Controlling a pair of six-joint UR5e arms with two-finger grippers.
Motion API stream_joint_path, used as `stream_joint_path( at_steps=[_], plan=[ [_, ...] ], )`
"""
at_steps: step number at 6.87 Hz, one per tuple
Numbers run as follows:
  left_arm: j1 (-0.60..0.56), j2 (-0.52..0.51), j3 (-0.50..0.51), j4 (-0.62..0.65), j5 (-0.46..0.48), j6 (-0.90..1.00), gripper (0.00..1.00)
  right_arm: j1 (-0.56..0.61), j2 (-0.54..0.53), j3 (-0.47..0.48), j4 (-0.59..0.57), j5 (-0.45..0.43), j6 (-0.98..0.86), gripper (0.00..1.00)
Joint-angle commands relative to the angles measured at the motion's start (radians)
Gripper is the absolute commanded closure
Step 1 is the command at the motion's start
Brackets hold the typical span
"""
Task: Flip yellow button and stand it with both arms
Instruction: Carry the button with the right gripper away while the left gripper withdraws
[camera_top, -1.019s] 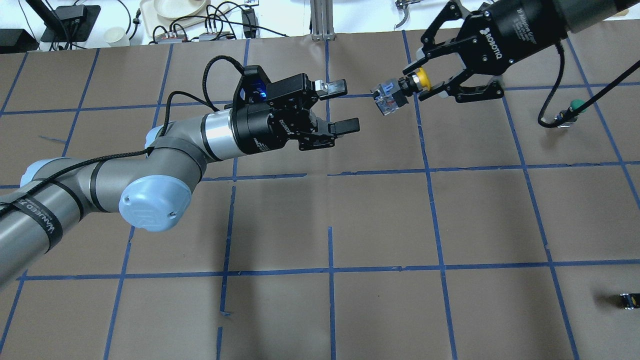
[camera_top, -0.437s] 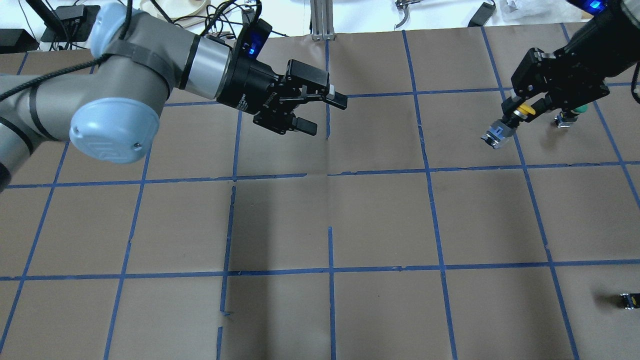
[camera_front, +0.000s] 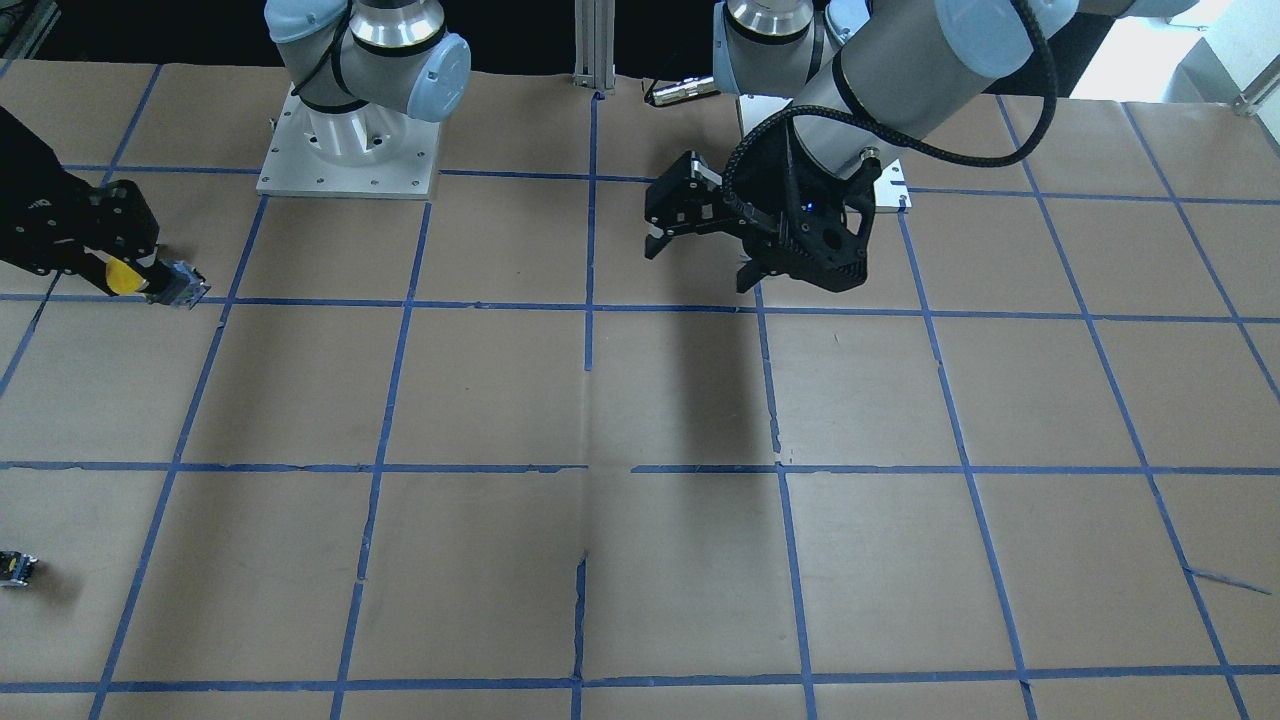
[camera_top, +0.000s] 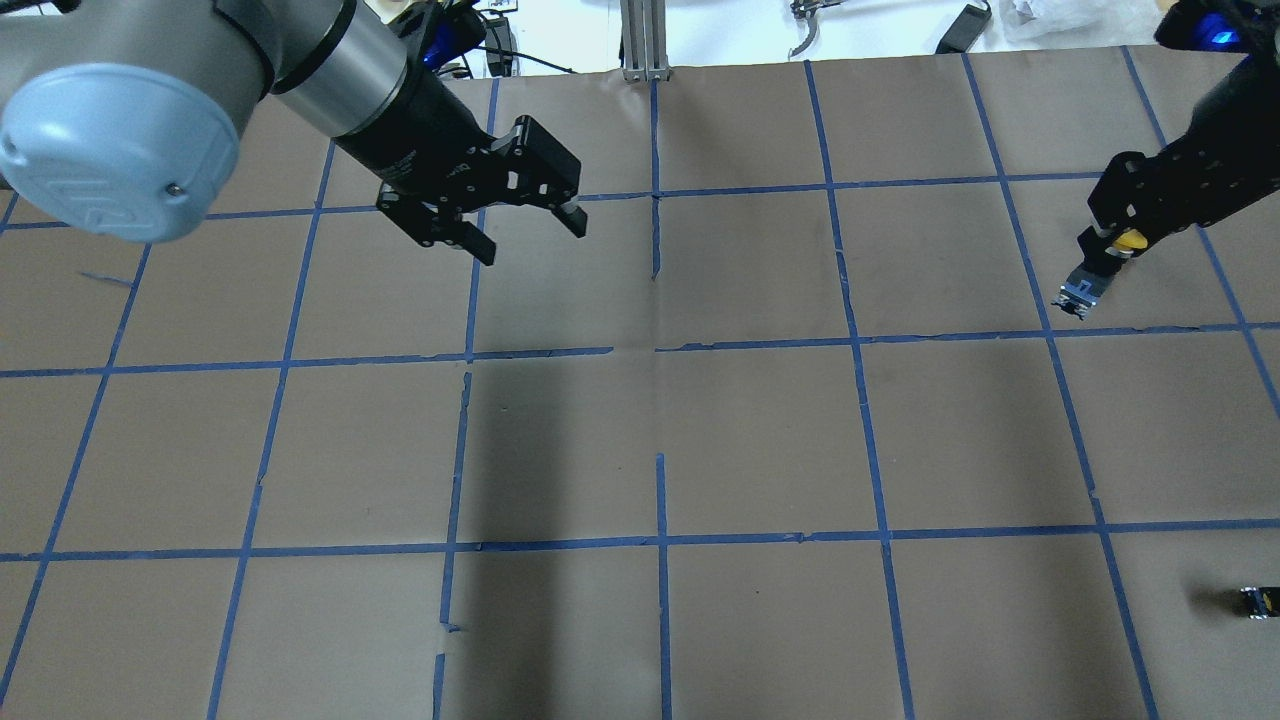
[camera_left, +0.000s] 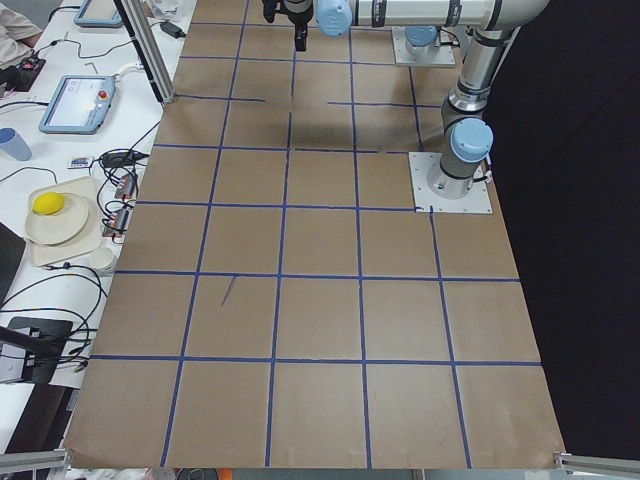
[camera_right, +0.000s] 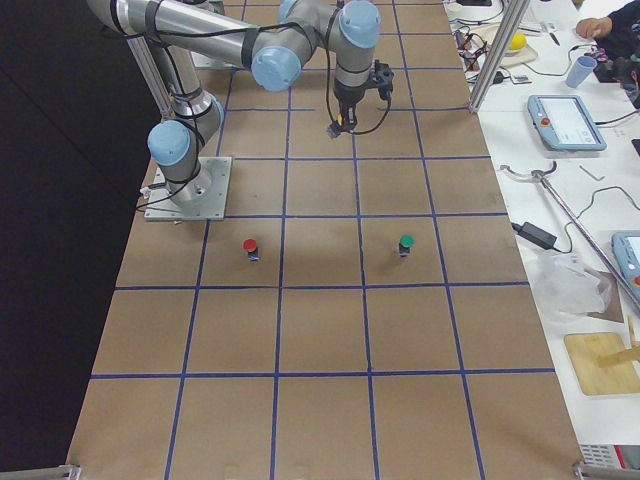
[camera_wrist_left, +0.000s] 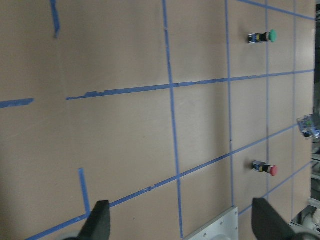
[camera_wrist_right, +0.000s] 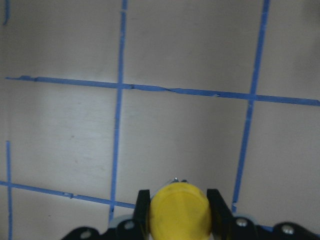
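My right gripper (camera_top: 1112, 240) is shut on the yellow button (camera_top: 1130, 241) at the table's right side. It grips at the yellow cap, and the grey block body (camera_top: 1078, 292) hangs out below the fingers, tilted. In the front view the button (camera_front: 122, 277) and right gripper (camera_front: 118, 262) are at the left edge. The right wrist view shows the cap (camera_wrist_right: 180, 212) between both fingers (camera_wrist_right: 143, 210). The body does not touch the table. My left gripper (camera_top: 530, 240) is open and empty, far away at the back left; it also shows in the front view (camera_front: 698, 262).
A red button (camera_right: 250, 247) stands upright near the right arm's base (camera_right: 190, 185) and a green button across the table from it; both show in the left wrist view (camera_wrist_left: 262, 36). The tiny dark block with a yellow mark (camera_top: 1258, 600) at the front right edge is the red button's body.
My right gripper has carried the yellow button from the table's middle to the right and turned it so the body points downward. My left arm has pulled back to the left, still open.
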Motion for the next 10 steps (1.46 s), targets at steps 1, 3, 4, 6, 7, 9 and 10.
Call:
stream_joint_path(
  at_steps=[1,3,4,6,7,9,10],
  plan=[
    [-0.008,0.017,0.027,-0.042,0.288,0.001,0.0,-0.168,0.02,0.156,-0.24,-0.067,-0.005,0.75],
    [-0.013,0.032,0.009,-0.046,0.35,0.01,0.0,-0.213,0.044,0.282,-0.485,-0.156,0.039,0.74],
    [-0.013,0.035,-0.006,-0.047,0.352,0.011,0.0,-0.213,0.078,0.302,-0.572,-0.2,0.141,0.74],
    [-0.013,0.069,-0.031,-0.042,0.352,0.01,0.0,-0.213,0.141,0.304,-0.689,-0.271,0.293,0.74],
    [-0.013,0.086,-0.042,-0.042,0.35,0.011,0.0,-0.214,0.188,0.308,-0.749,-0.284,0.382,0.74],
    [-0.013,0.104,-0.059,-0.042,0.352,0.011,0.0,-0.204,0.207,0.359,-0.815,-0.305,0.543,0.74],
    [-0.013,0.106,-0.06,-0.042,0.352,0.011,0.0,-0.201,0.216,0.396,-0.916,-0.304,0.574,0.74]
  ],
)
